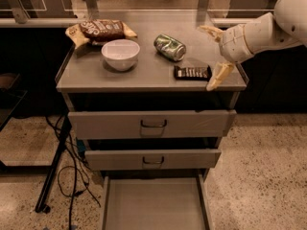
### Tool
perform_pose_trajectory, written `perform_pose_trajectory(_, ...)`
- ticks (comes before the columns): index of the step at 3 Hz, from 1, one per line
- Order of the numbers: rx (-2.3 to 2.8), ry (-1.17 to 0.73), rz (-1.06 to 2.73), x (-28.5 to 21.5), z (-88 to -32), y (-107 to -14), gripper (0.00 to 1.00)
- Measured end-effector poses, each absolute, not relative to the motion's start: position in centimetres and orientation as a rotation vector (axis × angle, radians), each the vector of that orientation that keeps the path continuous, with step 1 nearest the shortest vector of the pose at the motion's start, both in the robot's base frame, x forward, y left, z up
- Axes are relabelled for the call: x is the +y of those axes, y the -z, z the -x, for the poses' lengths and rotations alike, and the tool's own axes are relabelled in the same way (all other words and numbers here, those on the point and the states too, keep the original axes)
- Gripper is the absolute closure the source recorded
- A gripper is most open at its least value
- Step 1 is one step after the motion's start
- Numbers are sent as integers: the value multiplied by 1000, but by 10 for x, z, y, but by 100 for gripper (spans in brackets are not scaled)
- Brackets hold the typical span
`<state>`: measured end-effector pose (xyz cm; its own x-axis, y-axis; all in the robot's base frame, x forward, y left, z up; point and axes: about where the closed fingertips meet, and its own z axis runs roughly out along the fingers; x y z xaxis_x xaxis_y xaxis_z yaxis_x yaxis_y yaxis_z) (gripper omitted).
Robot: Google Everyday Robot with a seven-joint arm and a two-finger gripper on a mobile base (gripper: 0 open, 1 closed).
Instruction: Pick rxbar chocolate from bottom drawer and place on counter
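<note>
- The chocolate bar (192, 72) lies flat on the counter (144, 78), near the front right corner, and nothing grips it.
- The gripper (207, 57) hangs just right of the bar with its fingers spread wide. One finger (209, 30) is behind the bar and the other (218, 74) is at the bar's right end, over the counter's edge. Whether that finger touches the wrapper is hard to tell.
- A dented green can (170, 47) lies on its side just behind and left of the bar.
- A white bowl (120, 54) stands farther left of the bar, well apart from it.
- A brown snack bag (101, 30) sits behind the bowl, the farthest thing from the bar.
- The bottom drawer (153, 200) is pulled out below the bar. The picture's lower edge cuts off its front.
- Two shut drawers with loop handles (153, 124) are stacked between the bar and the bottom drawer.
- The white arm (268, 30) is cut off at the right edge.
- Dark cables (67, 176) trail on the floor, low and left of the bar.
</note>
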<state>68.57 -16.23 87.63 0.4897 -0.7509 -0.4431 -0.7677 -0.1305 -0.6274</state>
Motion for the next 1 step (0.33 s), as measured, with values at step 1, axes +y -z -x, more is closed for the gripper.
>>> perform_pose_trajectory(1, 1263, -25, 1881, -162, -686, -876, 0)
